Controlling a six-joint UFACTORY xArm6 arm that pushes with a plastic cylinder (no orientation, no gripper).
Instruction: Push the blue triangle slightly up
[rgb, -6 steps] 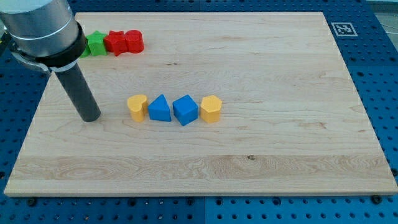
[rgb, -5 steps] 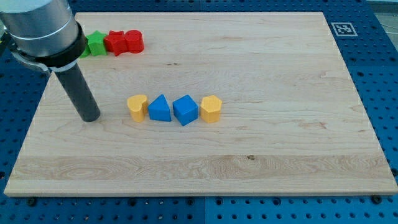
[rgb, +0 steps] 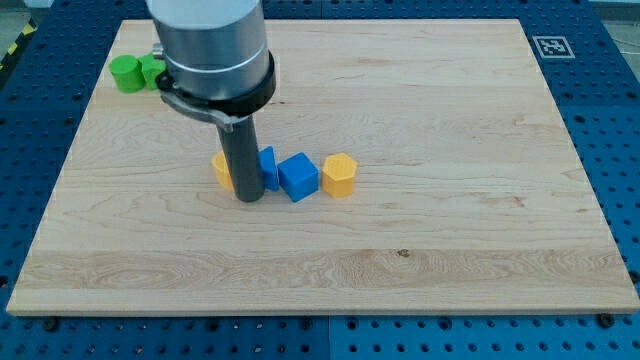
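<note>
Right now my tip (rgb: 248, 198) rests on the wooden board (rgb: 450, 240), at the lower edge of the row of small blocks near the board's middle; the rod ends plain, with no jaws to open or close. Its shaft rises straight in front of the blue triangle (rgb: 267, 167), hiding most of it, so only a blue sliver shows on the view's right of the rod, and I cannot tell for sure whether the tip touches it. Just on the view's left of the rod, a piece of a yellow block (rgb: 222, 167) peeks out, its shape hidden. On the right of the triangle, close beside it, sits a blue cube (rgb: 298, 176) turned corner-forward, and next to that a yellow block (rgb: 340, 174) with angled faces, a hexagon. Far off at the board's upper left corner, two green blocks (rgb: 135, 72) sit side by side, partly covered by the arm's grey housing (rgb: 210, 50).
</note>
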